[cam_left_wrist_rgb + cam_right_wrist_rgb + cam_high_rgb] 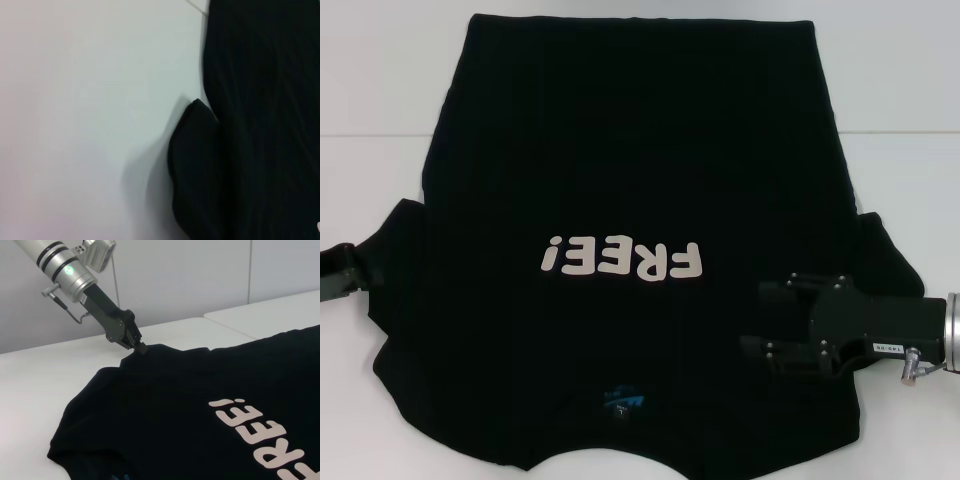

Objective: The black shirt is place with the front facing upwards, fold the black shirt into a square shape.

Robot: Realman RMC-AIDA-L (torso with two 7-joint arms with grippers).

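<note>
The black shirt (620, 150) lies spread front-up on the white table, its white "FREE!" lettering (623, 260) upside down to me and the blue neck label (623, 400) near the front edge. My left gripper (355, 268) is at the shirt's left sleeve. In the right wrist view that left gripper (141, 347) is shut on the sleeve's edge, and the cloth (200, 405) rises in a small peak to it. The left wrist view shows the sleeve (195, 165) bunched beside the shirt body. My right gripper (765, 315) hovers open over the shirt's right shoulder area.
The white table (380, 80) shows on both sides of the shirt, with a seam line across it at the back. In the right wrist view a second table slab (280, 305) and a grey wall (175, 275) stand behind the left arm.
</note>
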